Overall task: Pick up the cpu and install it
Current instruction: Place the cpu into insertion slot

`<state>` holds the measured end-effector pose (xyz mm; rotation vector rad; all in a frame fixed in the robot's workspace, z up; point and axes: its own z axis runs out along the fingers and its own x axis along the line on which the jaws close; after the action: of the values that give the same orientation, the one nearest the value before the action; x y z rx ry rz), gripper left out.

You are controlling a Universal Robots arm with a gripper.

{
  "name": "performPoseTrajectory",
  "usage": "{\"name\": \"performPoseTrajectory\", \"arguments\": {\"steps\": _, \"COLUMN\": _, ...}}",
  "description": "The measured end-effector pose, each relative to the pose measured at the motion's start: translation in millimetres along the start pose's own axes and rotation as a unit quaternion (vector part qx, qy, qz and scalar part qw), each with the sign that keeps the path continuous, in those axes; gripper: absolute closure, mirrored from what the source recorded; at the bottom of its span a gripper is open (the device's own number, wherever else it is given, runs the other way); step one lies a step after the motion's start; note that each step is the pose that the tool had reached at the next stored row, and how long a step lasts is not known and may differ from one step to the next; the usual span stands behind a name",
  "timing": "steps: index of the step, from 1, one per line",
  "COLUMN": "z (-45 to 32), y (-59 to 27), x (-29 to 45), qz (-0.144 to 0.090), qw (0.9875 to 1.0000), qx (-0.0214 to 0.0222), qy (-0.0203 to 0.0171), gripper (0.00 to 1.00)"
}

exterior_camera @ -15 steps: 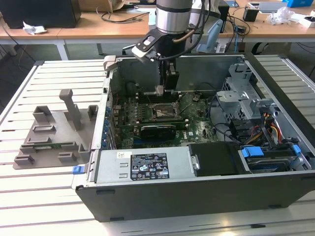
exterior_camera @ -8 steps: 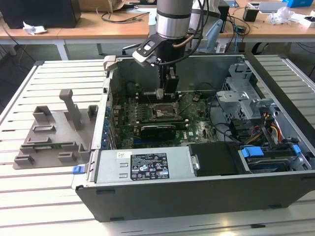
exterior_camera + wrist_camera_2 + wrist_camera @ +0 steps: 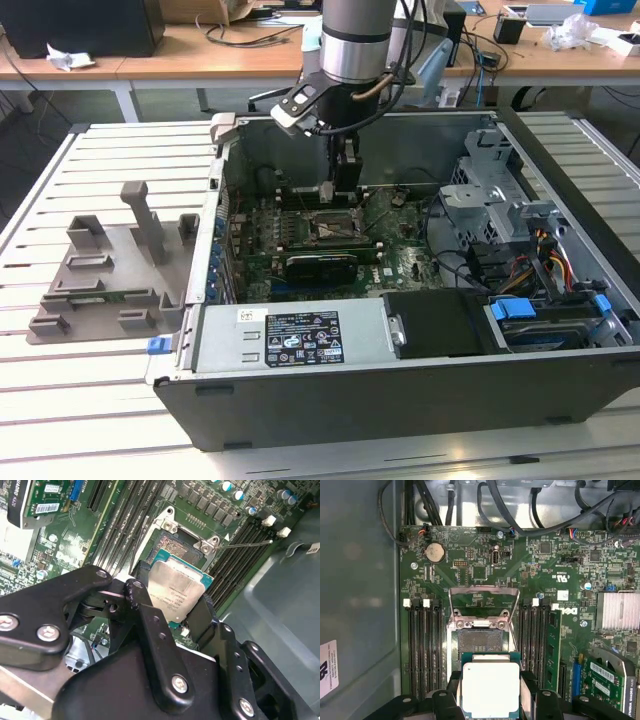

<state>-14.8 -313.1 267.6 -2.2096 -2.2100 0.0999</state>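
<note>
Cpu (image 3: 491,689): lid up, clamped by two edges in gripper (image 3: 171,599), over open socket (image 3: 482,642), motherboard (image 3: 545,565) centre.

The arm (image 3: 355,40) stands near-vertical in the exterior view. Its silver-grey wrist section is banded in black, and cables loop off it. Just below the wrist, a pale camera (image 3: 298,105) juts toward the exterior view's left. The black pincer (image 3: 340,192) points straight down from the wrist. In the second wrist view its two black fingers (image 3: 145,615) run side by side, each joined to linkage bars by visible screws. They are closed against opposite edges of the cpu (image 3: 177,592) and hold it flat between the tips. In the first wrist view the fingertips flank the cpu on either side.
</note>
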Motion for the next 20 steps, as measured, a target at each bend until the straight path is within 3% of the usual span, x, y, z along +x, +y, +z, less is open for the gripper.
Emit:
{"name": "performPoseTrajectory", "arguments": {"steps": 7, "z": 4.6, "y": 1.0, "x": 0.2, "qz": -0.001, "qw": 1.0000, "qx": 0.0001, "qy": 0.0000, "gripper": 0.45}}
{"name": "performPoseTrajectory", "arguments": {"steps": 20, "z": 36.6, "y": 2.8, "x": 4.7, "qz": -0.006, "qw": 1.0000, "qx": 0.0000, "qy": -0.0004, "gripper": 0.45}}
